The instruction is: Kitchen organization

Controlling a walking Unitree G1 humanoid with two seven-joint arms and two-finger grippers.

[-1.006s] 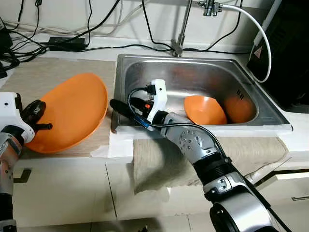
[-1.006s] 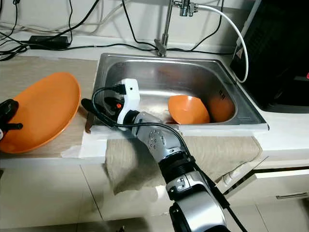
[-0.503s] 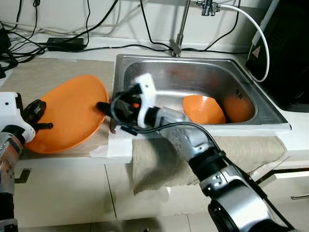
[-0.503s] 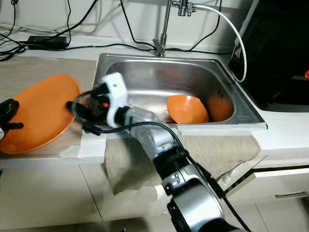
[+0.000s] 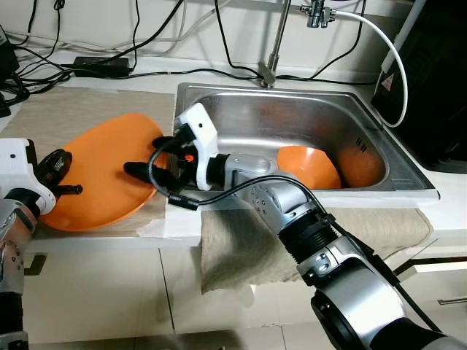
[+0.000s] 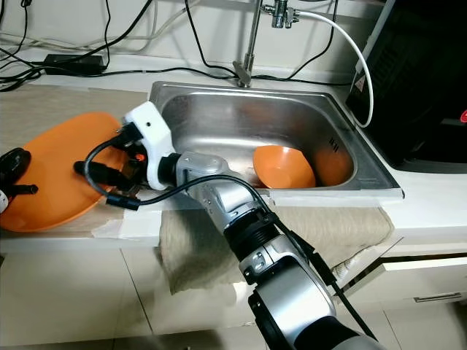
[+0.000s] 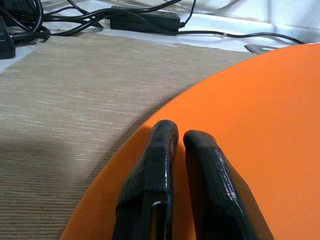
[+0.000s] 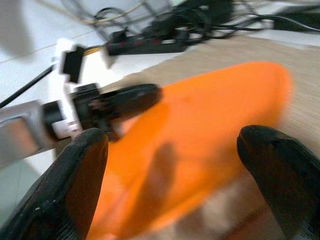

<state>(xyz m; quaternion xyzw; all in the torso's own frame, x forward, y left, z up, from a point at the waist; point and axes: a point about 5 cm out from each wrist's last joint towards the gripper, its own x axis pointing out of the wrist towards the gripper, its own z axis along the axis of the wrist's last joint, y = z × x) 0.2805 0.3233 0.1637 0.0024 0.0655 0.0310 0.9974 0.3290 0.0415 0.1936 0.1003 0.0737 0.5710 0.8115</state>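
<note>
On the beige cloth-covered counter [image 5: 87, 109] at nine o'clock of the steel sink [image 5: 365, 157], the left gripper [image 7: 172, 145] is over the large orange plastic plate [image 5: 98, 171], while the right gripper [image 5: 135, 169], fingers spread, has swung from the sink onto the plate's near edge.

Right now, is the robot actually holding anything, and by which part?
No: the left gripper holds nothing, its fingers just over the big orange plate. The right gripper, jaws open, holds nothing.

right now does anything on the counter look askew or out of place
Yes. The large orange plate sits tilted, its near edge under the left hand's fingers rather than lying flat on the mat. The right hand, open, reaches over its far edge.
</note>
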